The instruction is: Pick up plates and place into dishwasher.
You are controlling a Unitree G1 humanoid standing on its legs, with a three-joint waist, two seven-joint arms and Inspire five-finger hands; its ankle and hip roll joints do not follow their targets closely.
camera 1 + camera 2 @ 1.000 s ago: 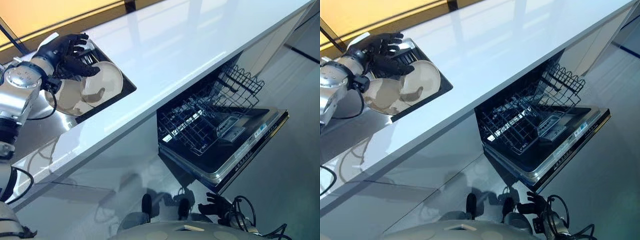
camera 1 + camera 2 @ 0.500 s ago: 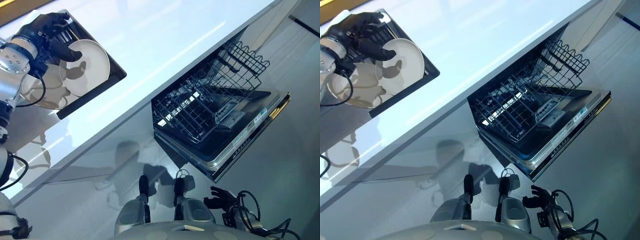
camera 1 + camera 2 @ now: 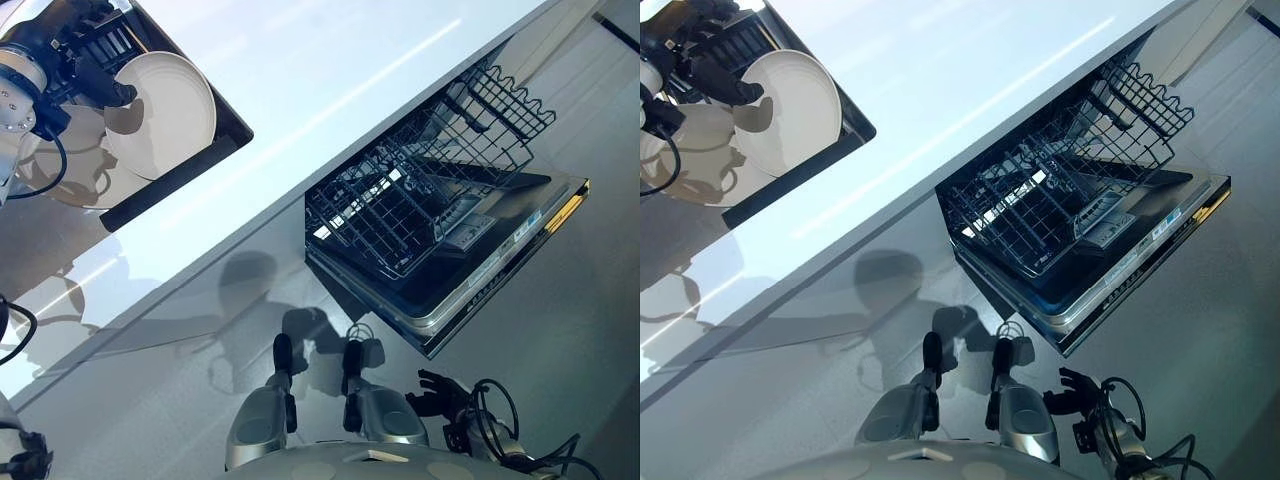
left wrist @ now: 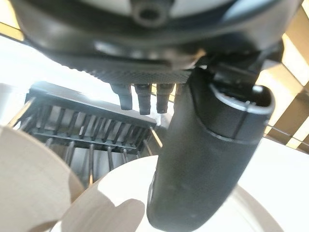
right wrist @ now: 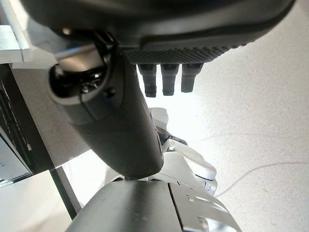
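**Left hand over plate at drying rack; dishwasher open**

While the left hand (image 3: pixel 85 75) sits at the far left of the white counter (image 3: pixel 330 70), its thumb hovers over the face of a white plate (image 3: pixel 165 115) and its fingers are spread open, not yet gripping it. That plate stands tilted in the dark drying rack (image 3: pixel 150 190) on the counter. A second plate (image 3: pixel 60 170) lies just beside it to the left, partly overlapped. From the left wrist view, the thumb (image 4: pixel 203 159) hovers over the plate (image 4: pixel 120 203), with rack bars beyond. Below the counter's right part, the dishwasher (image 3: pixel 470 290) has its door down and its wire basket (image 3: pixel 420 195) pulled out. The right hand (image 3: pixel 440 393) hangs low near the floor, well apart from the dishwasher, fingers relaxed and holding nothing.
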